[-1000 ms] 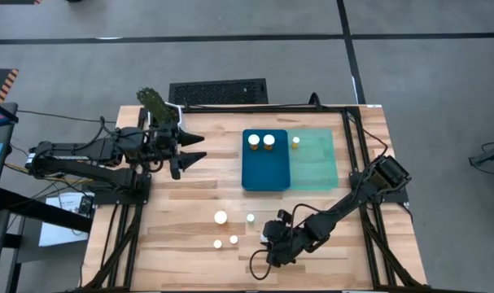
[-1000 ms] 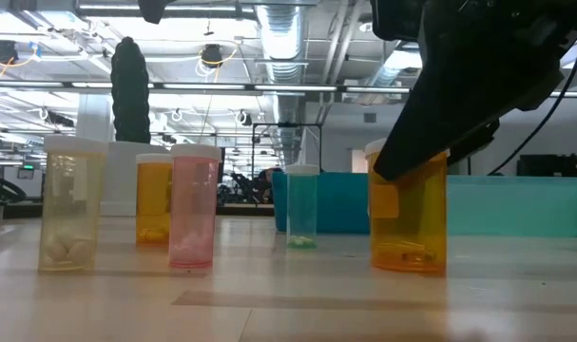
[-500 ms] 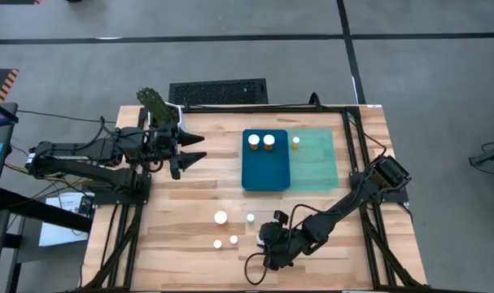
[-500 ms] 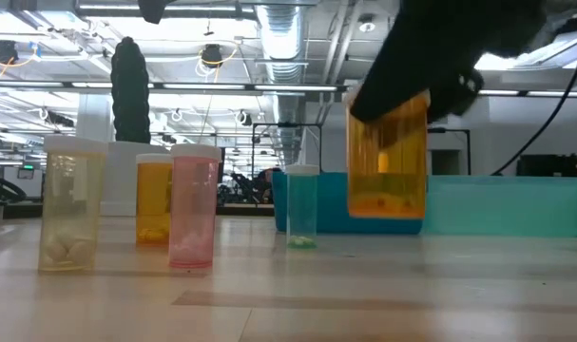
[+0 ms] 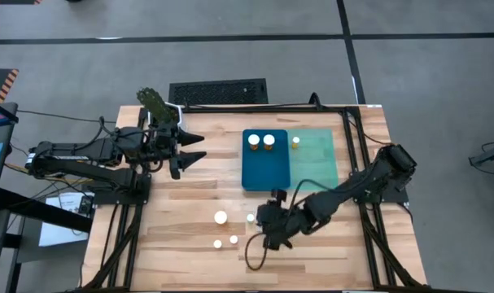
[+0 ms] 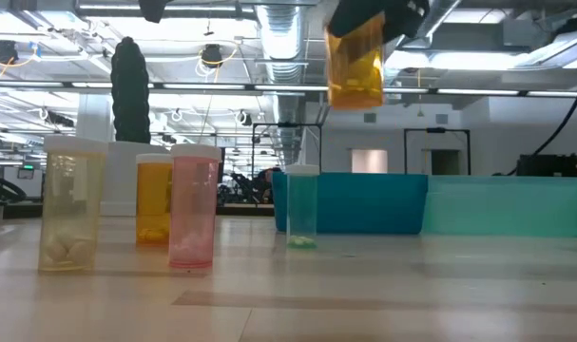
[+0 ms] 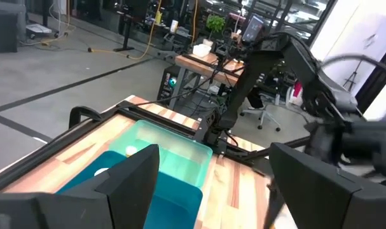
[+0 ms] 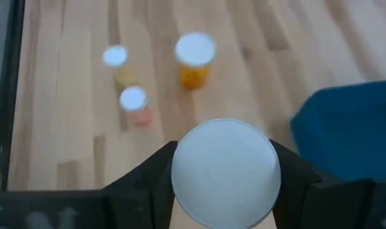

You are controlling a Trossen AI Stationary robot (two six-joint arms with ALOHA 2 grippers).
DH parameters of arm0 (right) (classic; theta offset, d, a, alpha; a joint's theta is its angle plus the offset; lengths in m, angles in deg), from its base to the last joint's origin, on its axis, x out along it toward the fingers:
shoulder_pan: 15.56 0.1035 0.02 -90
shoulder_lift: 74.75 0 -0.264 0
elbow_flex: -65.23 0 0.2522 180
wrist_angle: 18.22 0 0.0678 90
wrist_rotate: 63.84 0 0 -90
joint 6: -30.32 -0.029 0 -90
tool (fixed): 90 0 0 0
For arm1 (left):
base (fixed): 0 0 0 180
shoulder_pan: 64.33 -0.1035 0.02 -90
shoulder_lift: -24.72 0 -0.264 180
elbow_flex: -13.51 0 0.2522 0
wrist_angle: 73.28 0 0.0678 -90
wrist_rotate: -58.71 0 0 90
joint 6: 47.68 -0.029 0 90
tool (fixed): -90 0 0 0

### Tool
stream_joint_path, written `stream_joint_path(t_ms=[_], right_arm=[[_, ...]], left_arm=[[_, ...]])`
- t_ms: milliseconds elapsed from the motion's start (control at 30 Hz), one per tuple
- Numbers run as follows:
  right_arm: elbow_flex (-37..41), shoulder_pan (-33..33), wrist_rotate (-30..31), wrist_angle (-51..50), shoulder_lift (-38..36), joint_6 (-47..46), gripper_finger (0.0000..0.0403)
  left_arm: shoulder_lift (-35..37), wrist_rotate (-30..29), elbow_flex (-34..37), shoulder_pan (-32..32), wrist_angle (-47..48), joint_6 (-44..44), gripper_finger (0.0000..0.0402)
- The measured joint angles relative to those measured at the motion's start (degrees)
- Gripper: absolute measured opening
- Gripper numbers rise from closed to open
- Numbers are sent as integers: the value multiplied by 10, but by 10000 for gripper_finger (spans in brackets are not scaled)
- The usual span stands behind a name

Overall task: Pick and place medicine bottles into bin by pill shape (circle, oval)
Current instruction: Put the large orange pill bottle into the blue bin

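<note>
My right gripper point(image 5: 271, 230) hangs over the table's near middle, shut on an amber medicine bottle point(image 6: 355, 66) with a white cap point(image 8: 223, 170). Several more bottles stand upright on their bases on the wood to its left: a pale yellow one point(image 6: 72, 202), an orange one point(image 6: 154, 199), a pink one point(image 6: 194, 204) and a small green one point(image 6: 301, 206). Two white-capped bottles point(image 5: 261, 141) stand in the dark blue bin point(image 5: 266, 171), and one point(image 5: 296, 141) stands in the teal bin point(image 5: 316, 167). My left gripper point(image 5: 196, 150) waits open at the far left. My right gripper pinches the amber bottle between its two fingers point(image 8: 148, 184) at its top end, on either side of the white cap's rim point(image 8: 180, 175). The fingers come slanting down from the table's right. The bottle hangs below them, slightly tilted, its base point(image 6: 355, 99) well clear of the table.
The two bins sit side by side at the table's far middle, the blue one left of the teal one. A black cable point(image 5: 255, 256) trails under my right arm. Bare wood lies between the standing bottles and the bins.
My right gripper has risen with the amber bottle and drifted toward the table's left and far side, rolling a little. The bottle, which stood on the table a second ago, now hangs high and clear of it. The other bottles have kept their places.
</note>
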Motion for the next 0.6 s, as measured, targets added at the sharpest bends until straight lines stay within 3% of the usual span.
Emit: stream_joint_path(t_ms=[233,600], right_arm=[[0,-70,17,-46,-66,76,233],[0,-206,-2,-24,-106,207,206]], left_arm=[[0,2,0,0,2,-2,291],[0,3,0,0,5,-3,291]])
